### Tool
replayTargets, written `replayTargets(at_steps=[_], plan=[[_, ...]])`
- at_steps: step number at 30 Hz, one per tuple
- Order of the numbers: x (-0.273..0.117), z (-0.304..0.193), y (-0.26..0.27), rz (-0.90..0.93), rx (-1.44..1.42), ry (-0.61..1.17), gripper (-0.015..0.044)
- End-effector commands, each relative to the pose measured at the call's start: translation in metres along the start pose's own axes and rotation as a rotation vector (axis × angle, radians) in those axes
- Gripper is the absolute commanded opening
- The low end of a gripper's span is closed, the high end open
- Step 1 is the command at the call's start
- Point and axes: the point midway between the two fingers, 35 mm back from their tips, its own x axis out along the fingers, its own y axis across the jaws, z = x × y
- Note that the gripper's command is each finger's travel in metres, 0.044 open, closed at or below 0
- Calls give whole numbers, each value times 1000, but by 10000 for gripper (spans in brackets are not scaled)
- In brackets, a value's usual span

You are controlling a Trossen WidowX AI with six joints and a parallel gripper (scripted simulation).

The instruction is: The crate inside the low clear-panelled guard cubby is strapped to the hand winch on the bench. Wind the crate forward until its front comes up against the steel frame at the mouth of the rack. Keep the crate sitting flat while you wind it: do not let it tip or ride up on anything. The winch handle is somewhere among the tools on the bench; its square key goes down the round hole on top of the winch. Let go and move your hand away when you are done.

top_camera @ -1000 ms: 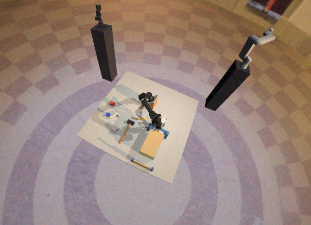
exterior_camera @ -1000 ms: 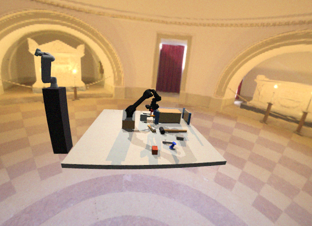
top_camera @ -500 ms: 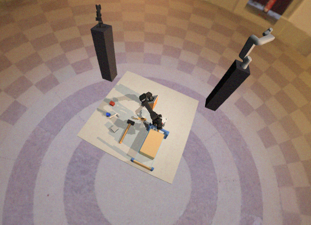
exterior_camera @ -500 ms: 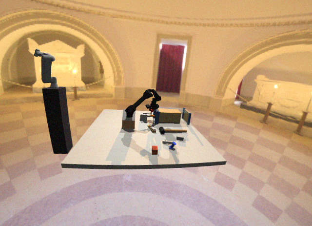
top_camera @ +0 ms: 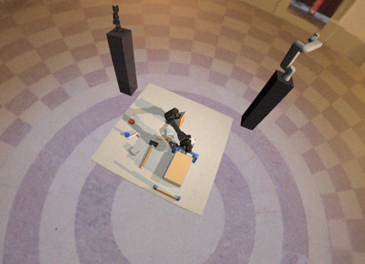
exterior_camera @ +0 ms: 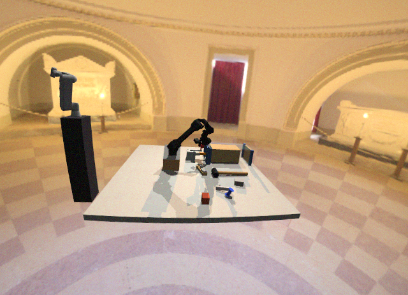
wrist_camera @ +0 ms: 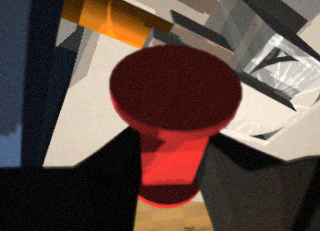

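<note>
Two end effector [top_camera: 187, 151] [exterior_camera: 201, 144] [wrist_camera: 164, 129] fingers grip a red knob [wrist_camera: 174, 158].

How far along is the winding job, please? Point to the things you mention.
The tool [top_camera: 186, 146] [exterior_camera: 201, 143] [wrist_camera: 164, 129] is shut on a red knob [wrist_camera: 174, 156], apparently the winch handle's, so finding it looks done. Winding seems in hand: the crate [top_camera: 178, 168] [exterior_camera: 225, 154] sits flat near the blue frame [top_camera: 195, 157] [exterior_camera: 208, 154]. Confirming contact, letting go and moving away remain.

your flat cream-white bench top [top_camera: 212, 132] [exterior_camera: 131, 193] carries 1 small red block [top_camera: 131, 121] [exterior_camera: 205, 198], 1 black-headed mallet with a wooden handle [top_camera: 146, 157] [exterior_camera: 232, 173], lying on its side, and 1 small grey block [top_camera: 134, 150] [exterior_camera: 238, 183], apart from the mallet.
</note>
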Motion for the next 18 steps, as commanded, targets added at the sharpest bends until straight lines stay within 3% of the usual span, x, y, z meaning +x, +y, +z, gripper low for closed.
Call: replayTargets(at_steps=[1,18], plan=[[10,-20,7,15,-11,25,0],[17,-37,9,16,-11,27,0]])
